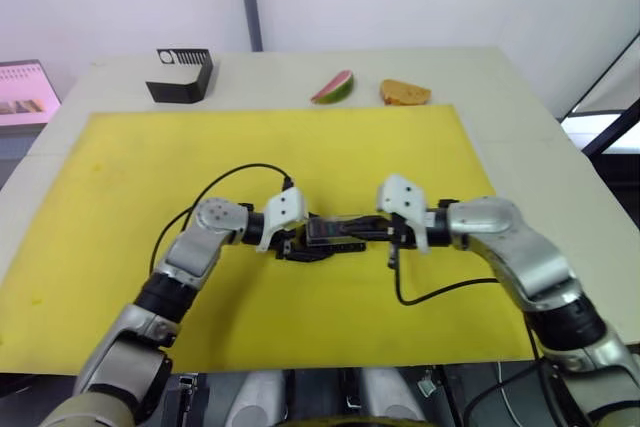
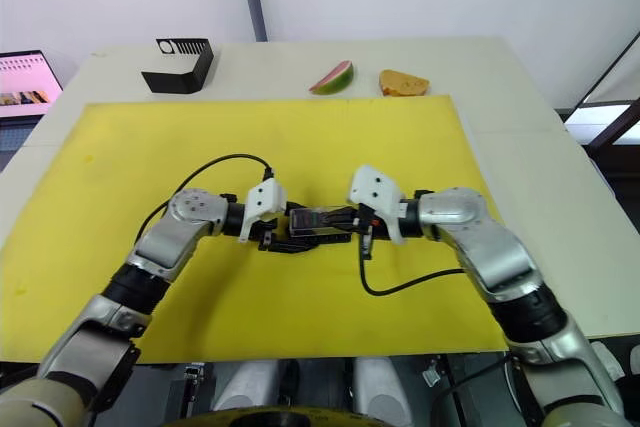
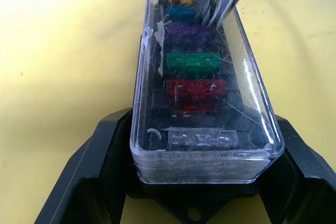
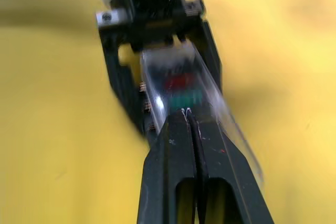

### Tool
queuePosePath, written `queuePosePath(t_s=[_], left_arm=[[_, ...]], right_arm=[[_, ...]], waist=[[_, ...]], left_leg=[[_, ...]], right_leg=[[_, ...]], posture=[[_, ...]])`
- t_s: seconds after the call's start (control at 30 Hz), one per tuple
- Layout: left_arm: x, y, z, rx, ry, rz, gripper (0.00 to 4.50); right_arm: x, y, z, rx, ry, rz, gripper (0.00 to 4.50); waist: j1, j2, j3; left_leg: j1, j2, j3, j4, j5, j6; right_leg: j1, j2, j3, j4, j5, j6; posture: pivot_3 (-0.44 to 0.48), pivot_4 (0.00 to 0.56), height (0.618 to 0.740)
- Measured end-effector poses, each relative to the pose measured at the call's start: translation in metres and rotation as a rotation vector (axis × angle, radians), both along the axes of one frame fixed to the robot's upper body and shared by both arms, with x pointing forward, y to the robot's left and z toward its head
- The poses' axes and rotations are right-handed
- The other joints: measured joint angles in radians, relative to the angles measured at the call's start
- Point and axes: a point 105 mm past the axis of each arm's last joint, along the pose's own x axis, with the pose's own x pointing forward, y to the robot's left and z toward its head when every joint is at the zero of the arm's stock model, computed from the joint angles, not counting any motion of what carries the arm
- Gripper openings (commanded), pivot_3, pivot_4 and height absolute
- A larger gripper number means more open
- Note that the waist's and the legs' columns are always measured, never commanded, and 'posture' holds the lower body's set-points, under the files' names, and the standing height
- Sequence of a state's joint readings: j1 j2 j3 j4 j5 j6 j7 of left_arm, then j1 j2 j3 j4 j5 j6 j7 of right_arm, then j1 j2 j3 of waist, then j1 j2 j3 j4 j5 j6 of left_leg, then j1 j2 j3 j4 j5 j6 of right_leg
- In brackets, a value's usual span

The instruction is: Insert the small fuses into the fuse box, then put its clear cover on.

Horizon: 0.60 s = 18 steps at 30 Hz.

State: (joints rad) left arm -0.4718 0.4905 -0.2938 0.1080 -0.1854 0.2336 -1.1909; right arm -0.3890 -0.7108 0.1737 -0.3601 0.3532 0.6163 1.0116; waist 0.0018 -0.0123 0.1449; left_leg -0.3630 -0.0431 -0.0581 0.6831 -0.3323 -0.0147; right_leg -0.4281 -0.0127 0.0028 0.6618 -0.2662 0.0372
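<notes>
Both grippers meet end-on: fuse box (image 3: 202,145) lengthwise between them, left gripper (image 3: 202,182) clamping it, right gripper (image 4: 190,114) closed atop clear cover (image 3: 252,77).

Left tool (image 1: 297,239) and right tool (image 1: 372,231) meeting at fuse box (image 1: 333,232), yellow mat (image 1: 330,147)

Six fuses (image 3: 192,61), one fuse box (image 3: 157,95), one clear cover (image 3: 252,85).
</notes>
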Motion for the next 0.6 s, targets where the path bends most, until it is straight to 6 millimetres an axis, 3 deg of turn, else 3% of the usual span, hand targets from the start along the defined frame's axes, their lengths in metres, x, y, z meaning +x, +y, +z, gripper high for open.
queuePosePath(t_s=[0.03, 0.07, 0.13, 0.3, 0.5, 0.6], left_arm=[[-0.005, 0.015, 0.003, 0.005, 0.017, 0.028, 4.36], [-0.009, 0.027, 0.004, 0.014, 0.033, 0.05, 4.5], [-0.018, 0.051, 0.013, 0.015, 0.07, 0.098, 4.5], [-0.041, 0.097, 0.054, 0.005, 0.111, 0.193, 4.5], [-0.065, 0.156, 0.093, 0.141, 0.095, 0.294, 4.5], [-0.072, 0.169, 0.116, 0.181, 0.053, 0.306, 4.5]], right_arm=[[-0.002, -0.013, 0.012, 0.005, -0.009, -0.022, 0.6], [-0.003, -0.023, 0.021, 0.005, -0.022, -0.041, 0.92], [-0.009, -0.042, 0.038, -0.006, -0.039, -0.062, 1.94], [-0.035, -0.077, 0.053, -0.062, 0.038, -0.057, 4.43], [-0.048, -0.114, 0.081, -0.116, 0.065, -0.095, 4.43], [-0.05, -0.122, 0.091, -0.114, 0.056, -0.105, 4.43]], waist=[[-0.004, 0.002, 0.002], [-0.005, 0.002, 0.002], [-0.002, 0.003, 0.004], [0.01, 0.005, 0.011], [0.011, 0.007, 0.017], [0.011, 0.008, 0.018]], left_leg=[[-0.002, 0.0, 0.0, 0.0, 0.0, 0.0], [-0.002, 0.0, 0.0, 0.0, 0.0, 0.0], [-0.003, 0.0, -0.001, 0.0, 0.0, 0.0], [-0.003, 0.0, 0.0, 0.001, 0.0, 0.0], [-0.003, 0.0, 0.0, 0.0, 0.0, 0.001], [-0.003, 0.0, 0.0, 0.0, 0.0, 0.001]], right_leg=[[-0.002, 0.0, 0.0, 0.0, 0.0, 0.0], [-0.002, 0.0, 0.0, 0.0, 0.0, 0.0], [-0.002, 0.0, 0.0, 0.0, 0.0, 0.0], [-0.001, -0.001, 0.0, -0.002, 0.0, 0.0], [-0.001, -0.001, -0.001, -0.004, 0.0, 0.0], [0.0, -0.001, -0.001, -0.005, 0.0, 0.0]], posture=[[0.0, 0.15, 0.74], [0.0, 0.15, 0.74], [0.0, 0.15, 0.74], [0.0, 0.15, 0.74], [0.0, 0.15, 0.74], [0.0, 0.15, 0.74]])
